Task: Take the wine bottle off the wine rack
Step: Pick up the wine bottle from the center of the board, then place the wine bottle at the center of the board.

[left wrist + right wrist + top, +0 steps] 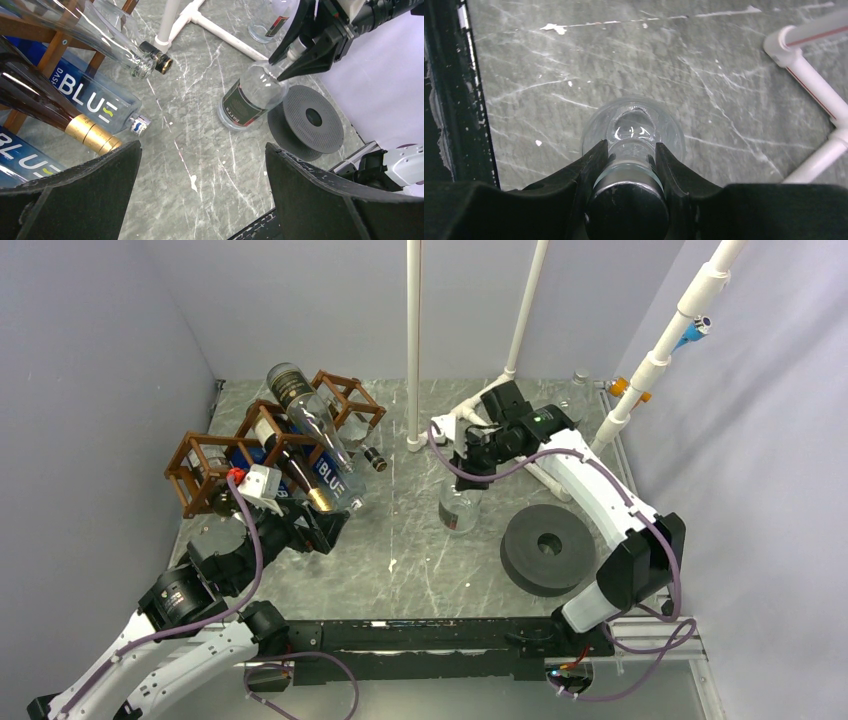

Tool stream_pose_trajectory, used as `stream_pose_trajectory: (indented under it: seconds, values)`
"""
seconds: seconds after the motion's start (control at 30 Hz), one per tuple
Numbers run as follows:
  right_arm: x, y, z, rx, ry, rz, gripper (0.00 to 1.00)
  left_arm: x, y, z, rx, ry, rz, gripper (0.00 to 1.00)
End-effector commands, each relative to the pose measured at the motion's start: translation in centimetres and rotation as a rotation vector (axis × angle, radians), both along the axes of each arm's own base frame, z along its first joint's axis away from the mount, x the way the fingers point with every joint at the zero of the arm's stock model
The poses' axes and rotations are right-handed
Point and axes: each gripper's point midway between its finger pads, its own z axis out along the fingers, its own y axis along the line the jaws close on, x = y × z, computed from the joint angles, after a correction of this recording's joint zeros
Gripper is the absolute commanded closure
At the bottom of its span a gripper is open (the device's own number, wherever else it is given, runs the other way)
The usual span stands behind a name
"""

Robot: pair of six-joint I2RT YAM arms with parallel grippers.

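At far left, the wine rack (pixel 200 444) cradles several other bottles (pixel 300 410). Your left gripper (pixel 202 165) waits just beside it, spread wide and empty. At centre, your right gripper (pixel 627 160) clamps the clear wine bottle (pixel 460 508) by its neck, moving it across the table (pixel 400 560), well apart from the rack.

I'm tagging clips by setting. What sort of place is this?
Most likely a robot test cell in a lab, not a cellar: plain walls box in the table, a white pipe frame and the wine rack stand on it, and the left arm and right arm are mounted at its edge.
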Motion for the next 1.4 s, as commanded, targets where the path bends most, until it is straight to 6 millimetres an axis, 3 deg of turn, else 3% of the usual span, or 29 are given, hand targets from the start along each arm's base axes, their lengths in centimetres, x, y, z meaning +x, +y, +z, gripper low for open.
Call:
stream_pose_trajectory:
  seconds: [0.0, 0.33, 0.83, 1.07, 1.37]
  values:
    - [4.4, 0.4, 6.4, 0.132, -0.177, -0.111, 1.00, 0.1, 0.2, 0.9, -0.028, -0.024, 0.012, 0.00]
    - [11.2, -2.8, 9.6, 0.154, -0.268, -0.356, 1.00, 0.2, 0.0, 0.7, -0.026, -0.022, 0.006, 0.00]
    - [19.4, -5.3, 12.8, 0.197, -0.359, -0.603, 1.00, -0.2, 0.9, 0.4, -0.039, -0.018, 0.033, 0.00]
    - [23.2, -7.1, 13.2, 0.216, -0.383, -0.712, 1.00, -0.2, 1.1, 0.3, -0.044, -0.011, 0.042, 0.01]
    - [26.7, -9.3, 14.1, 0.244, -0.435, -0.834, 1.00, 0.0, 1.3, 0.4, -0.041, -0.012, 0.059, 0.00]
